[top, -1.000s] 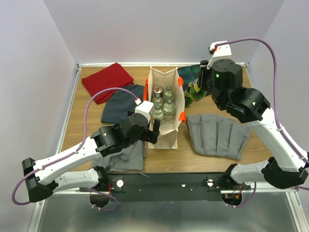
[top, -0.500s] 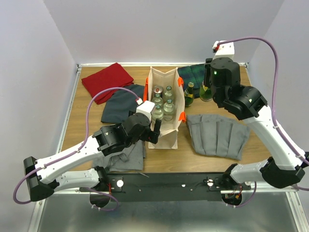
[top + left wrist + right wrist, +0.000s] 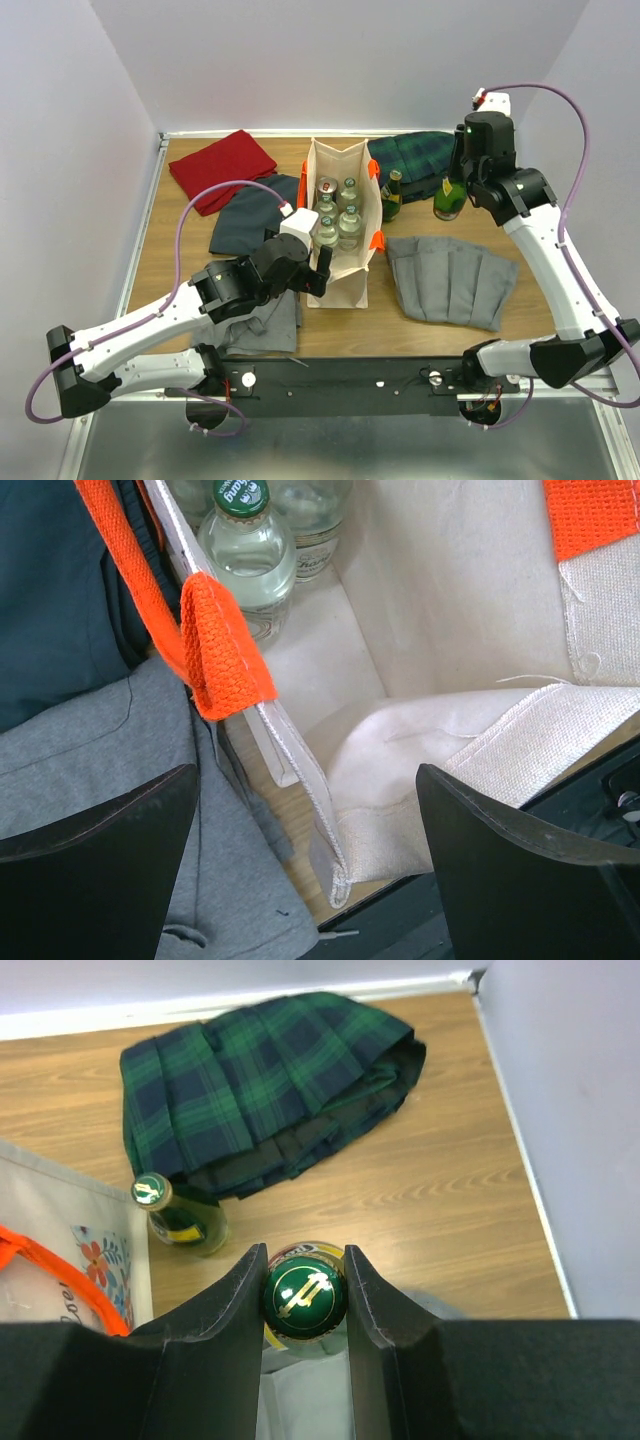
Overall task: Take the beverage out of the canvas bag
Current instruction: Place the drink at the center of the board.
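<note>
The beige canvas bag (image 3: 340, 270) with orange handles stands mid-table, holding several clear bottles (image 3: 349, 226) and a can. My right gripper (image 3: 451, 188) is shut on the cap of a green bottle (image 3: 446, 205), out to the right of the bag above the wood; the right wrist view shows both fingers pressed against the green-and-gold cap (image 3: 304, 1297). A second green bottle (image 3: 391, 197) stands on the table just right of the bag. At the bag's near left corner my left gripper (image 3: 310, 870) is open, its fingers straddling the bag's wall (image 3: 300, 780), under an orange handle (image 3: 215, 645).
A plaid cloth (image 3: 415, 160) lies behind the green bottles and a grey pleated cloth (image 3: 450, 280) in front of them. A red cloth (image 3: 222, 168) and a dark cloth (image 3: 250, 222) lie left of the bag, with grey fabric (image 3: 120, 770) under my left gripper. The side wall (image 3: 570, 1110) is close on the right.
My right arm has carried the green bottle to the right, past the standing green bottle and away from the bag. The left arm has stayed still.
</note>
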Robot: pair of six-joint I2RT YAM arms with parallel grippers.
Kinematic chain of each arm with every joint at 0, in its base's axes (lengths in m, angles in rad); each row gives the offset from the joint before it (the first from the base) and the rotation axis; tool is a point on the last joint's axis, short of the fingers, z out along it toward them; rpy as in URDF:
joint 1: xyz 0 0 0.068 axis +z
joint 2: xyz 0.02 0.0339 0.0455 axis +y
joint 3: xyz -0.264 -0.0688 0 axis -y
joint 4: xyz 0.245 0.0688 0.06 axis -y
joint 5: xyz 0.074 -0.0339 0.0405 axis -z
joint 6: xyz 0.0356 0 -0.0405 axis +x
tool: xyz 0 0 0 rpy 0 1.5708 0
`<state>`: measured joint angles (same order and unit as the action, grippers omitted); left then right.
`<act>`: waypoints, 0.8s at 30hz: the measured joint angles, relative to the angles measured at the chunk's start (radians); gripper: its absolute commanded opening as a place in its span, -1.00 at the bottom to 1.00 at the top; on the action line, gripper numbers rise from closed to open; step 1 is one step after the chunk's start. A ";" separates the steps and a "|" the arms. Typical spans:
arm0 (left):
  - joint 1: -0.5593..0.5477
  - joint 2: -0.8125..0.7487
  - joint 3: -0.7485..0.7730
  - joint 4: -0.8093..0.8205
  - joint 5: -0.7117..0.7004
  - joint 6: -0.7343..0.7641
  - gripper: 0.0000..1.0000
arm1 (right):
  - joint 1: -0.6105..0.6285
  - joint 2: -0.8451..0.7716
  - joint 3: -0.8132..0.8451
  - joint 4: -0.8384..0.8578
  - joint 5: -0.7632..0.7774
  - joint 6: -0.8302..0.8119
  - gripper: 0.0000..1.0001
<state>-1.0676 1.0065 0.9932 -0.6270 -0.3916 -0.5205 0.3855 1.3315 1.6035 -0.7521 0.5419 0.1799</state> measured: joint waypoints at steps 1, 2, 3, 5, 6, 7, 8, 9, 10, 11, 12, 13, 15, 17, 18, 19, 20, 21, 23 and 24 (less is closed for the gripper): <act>0.000 0.000 0.000 0.000 -0.001 0.000 0.98 | -0.020 0.000 -0.016 0.006 -0.025 0.008 -0.99; 0.000 -0.001 0.000 0.000 -0.002 0.000 0.98 | -0.032 0.000 -0.029 0.011 -0.042 0.013 -0.99; 0.000 -0.002 0.000 0.000 -0.003 0.000 0.98 | -0.052 -0.004 -0.055 0.033 -0.061 0.020 -0.99; 0.000 -0.002 0.000 0.000 -0.005 0.000 0.98 | -0.082 -0.013 -0.113 0.068 -0.092 0.031 -0.99; 0.000 -0.002 0.000 0.000 -0.006 0.000 0.98 | -0.095 -0.016 -0.142 0.087 -0.106 0.033 -0.99; 0.000 -0.002 0.000 0.000 -0.006 0.000 0.98 | -0.106 -0.016 -0.158 0.100 -0.116 0.034 -0.99; 0.000 -0.002 0.000 0.000 -0.006 0.000 0.98 | -0.119 -0.016 -0.176 0.113 -0.125 0.034 -0.99; 0.000 -0.002 0.000 0.000 -0.006 0.000 0.98 | -0.129 -0.016 -0.193 0.124 -0.135 0.035 -0.99; 0.000 -0.003 0.000 0.000 -0.006 0.000 0.98 | -0.140 -0.016 -0.209 0.138 -0.145 0.037 -0.99; 0.000 -0.003 0.000 0.000 -0.007 0.000 0.98 | -0.147 -0.016 -0.221 0.154 -0.150 0.037 -0.99; 0.000 -0.004 -0.001 0.000 -0.007 0.000 0.98 | -0.151 -0.016 -0.230 0.168 -0.154 0.037 -0.99; 0.000 -0.006 -0.002 0.000 -0.008 0.000 0.98 | -0.154 -0.017 -0.254 0.205 -0.159 0.035 -0.99; 0.000 -0.013 -0.005 -0.003 -0.011 -0.001 0.98 | -0.157 -0.024 -0.298 0.258 -0.173 0.034 -0.99; 0.000 -0.023 -0.009 -0.004 -0.017 -0.004 0.98 | -0.157 -0.025 -0.346 0.313 -0.181 0.029 -0.99; 0.000 -0.029 -0.011 -0.005 -0.020 -0.005 0.98 | -0.156 -0.025 -0.359 0.327 -0.183 0.029 -0.99; 0.000 -0.034 -0.014 -0.005 -0.021 -0.006 0.98 | -0.156 -0.024 -0.376 0.347 -0.187 0.027 -0.99; 0.000 -0.040 -0.015 -0.005 -0.023 -0.008 0.98 | -0.156 -0.024 -0.393 0.372 -0.189 0.023 -0.99; 0.000 -0.044 -0.016 -0.005 -0.024 -0.010 0.98 | -0.156 -0.025 -0.414 0.404 -0.189 0.017 -0.99; 0.000 -0.050 -0.019 -0.006 -0.025 -0.011 0.98 | -0.156 -0.024 -0.448 0.452 -0.190 0.005 -0.99; 0.000 -0.051 -0.019 -0.006 -0.026 -0.011 0.98 | -0.156 -0.023 -0.465 0.476 -0.192 0.000 -0.99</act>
<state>-1.0676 0.9558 0.9741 -0.6334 -0.4179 -0.5320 0.2295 1.3090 1.1381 -0.2764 0.3504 0.1795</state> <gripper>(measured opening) 0.988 0.400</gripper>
